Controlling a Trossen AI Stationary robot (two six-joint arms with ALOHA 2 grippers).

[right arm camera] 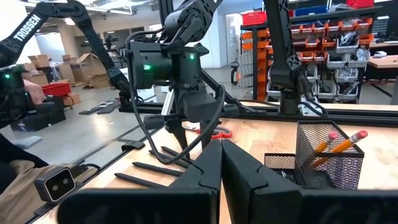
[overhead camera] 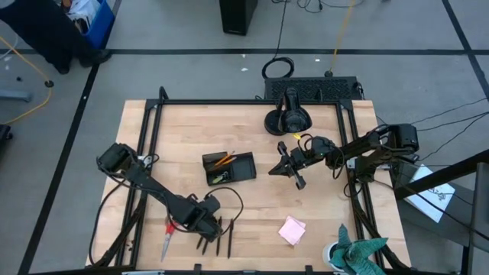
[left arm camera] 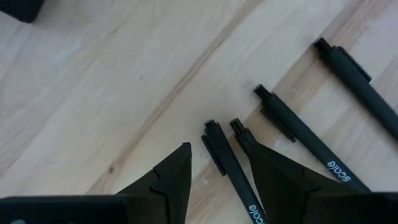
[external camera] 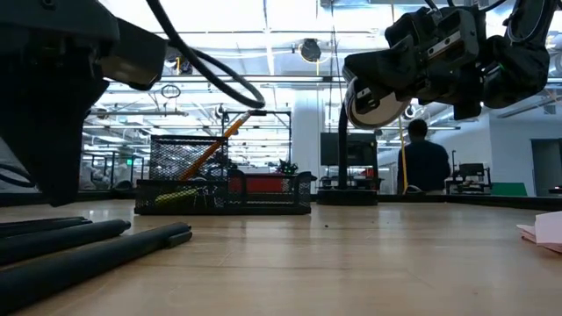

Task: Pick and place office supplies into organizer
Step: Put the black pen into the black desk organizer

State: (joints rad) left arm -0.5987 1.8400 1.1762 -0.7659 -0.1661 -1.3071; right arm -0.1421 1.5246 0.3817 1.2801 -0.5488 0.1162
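The left claw (left arm camera: 217, 180) is found low over the near edge of the counter (overhead camera: 252, 122), at about seven o'clock from the organizer (overhead camera: 228, 167), with its fingers parted to a moderate gap and nothing gripped. In the left wrist view one black pen (left arm camera: 231, 168) lies directly in that gap, its long axis running through the opening rather than across it; a second pen (left arm camera: 295, 138) and a third (left arm camera: 360, 87) lie just beside, roughly parallel. From above, the pens (overhead camera: 216, 235) are seen to point toward twelve o'clock, with the red-handled scissors (overhead camera: 166, 239) at nine o'clock of them. A descent and closure on the straddled pen is judged to be the step in hand. The right claw (overhead camera: 294, 177), pressed shut and empty, is held at three o'clock of the organizer, well apart from the pens; the pink sticky-note pad (overhead camera: 291, 230) lies nearer to it
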